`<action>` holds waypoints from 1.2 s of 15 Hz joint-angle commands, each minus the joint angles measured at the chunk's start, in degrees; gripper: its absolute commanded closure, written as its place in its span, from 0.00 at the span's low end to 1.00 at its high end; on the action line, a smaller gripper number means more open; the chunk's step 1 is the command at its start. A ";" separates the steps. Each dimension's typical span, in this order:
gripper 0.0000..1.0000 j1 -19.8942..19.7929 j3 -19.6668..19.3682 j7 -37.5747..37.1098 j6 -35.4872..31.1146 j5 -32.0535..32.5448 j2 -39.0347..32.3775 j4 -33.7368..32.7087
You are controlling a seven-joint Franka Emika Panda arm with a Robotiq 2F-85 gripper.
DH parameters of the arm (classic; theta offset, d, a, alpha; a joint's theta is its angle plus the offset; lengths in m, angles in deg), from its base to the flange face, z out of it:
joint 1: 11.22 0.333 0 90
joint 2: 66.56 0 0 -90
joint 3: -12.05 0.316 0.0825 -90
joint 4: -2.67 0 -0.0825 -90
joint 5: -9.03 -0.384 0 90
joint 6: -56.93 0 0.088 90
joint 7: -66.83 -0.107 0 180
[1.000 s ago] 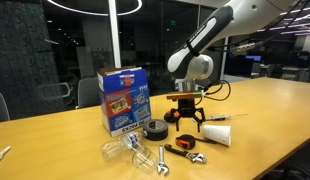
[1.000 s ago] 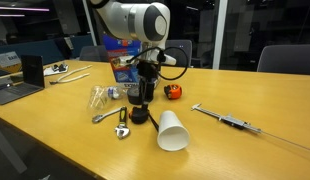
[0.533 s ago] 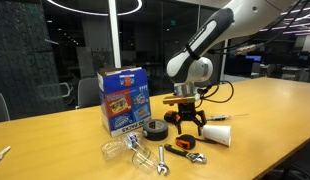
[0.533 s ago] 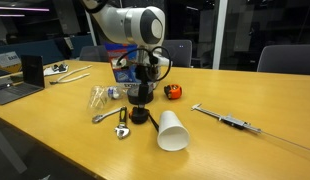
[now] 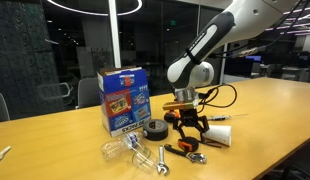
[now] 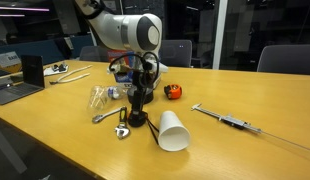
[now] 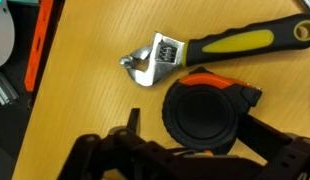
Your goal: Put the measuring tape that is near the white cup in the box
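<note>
Presently the hand (image 5: pixel 189 128) hovers low at mid-frame, its fingers spread apart on either side of the black-and-orange measuring tape (image 7: pixel 205 112). The tape lies on the bench (image 7: pixel 85 110) just beside the yellow-handled wrench (image 7: pixel 210 48), near the white cup (image 6: pixel 172 130).

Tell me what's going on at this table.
The robot arm's claw hangs low over the black-and-orange measuring tape, which lies next to the white cup and a yellow-handled adjustable wrench. Its jaws stand open on either side of the tape, not yet closed on it. The box stands upright nearby.
</note>
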 commanded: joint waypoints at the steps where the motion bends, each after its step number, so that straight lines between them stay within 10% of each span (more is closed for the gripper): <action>1: 0.00 0.72 -0.34 -2.97 -2.18 0.34 0.60 1.83; 9: 0.00 1.01 -0.27 -7.65 -6.63 0.27 1.36 5.26; 10: 0.25 1.22 -0.32 -8.54 -6.88 1.00 1.34 5.42; 13: 0.41 1.44 -0.17 -8.83 -7.25 1.57 1.46 5.24; 18: 0.44 1.27 -0.26 -8.09 -6.16 3.58 2.64 4.72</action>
